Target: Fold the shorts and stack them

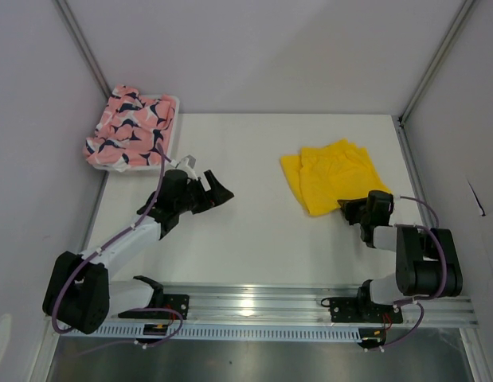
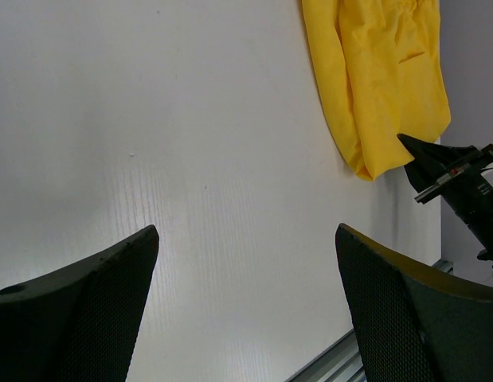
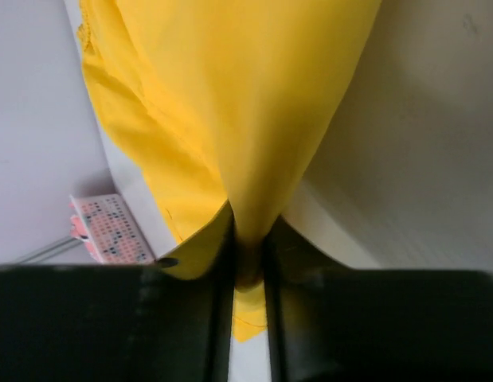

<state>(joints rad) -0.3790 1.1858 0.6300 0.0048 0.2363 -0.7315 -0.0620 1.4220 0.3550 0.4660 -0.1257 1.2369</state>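
The yellow shorts [image 1: 332, 173] lie loosely folded on the white table, right of centre. My right gripper [image 1: 351, 208] sits at their near edge and is shut on the yellow cloth [image 3: 248, 159], which runs pinched between the two dark fingers [image 3: 298, 263]. The pink printed shorts [image 1: 131, 125] rest in the white mesh basket at the back left. My left gripper [image 1: 217, 193] hovers over bare table near the left centre, open, with nothing between its fingertips [image 2: 115, 270]. The left wrist view also catches the yellow shorts [image 2: 381, 79] and the right gripper's tip at its upper right.
The white mesh basket [image 1: 171, 119] stands in the back left corner against the wall. Grey walls close in the table on three sides. An aluminium rail [image 1: 254, 302] carrying both arm bases runs along the near edge.
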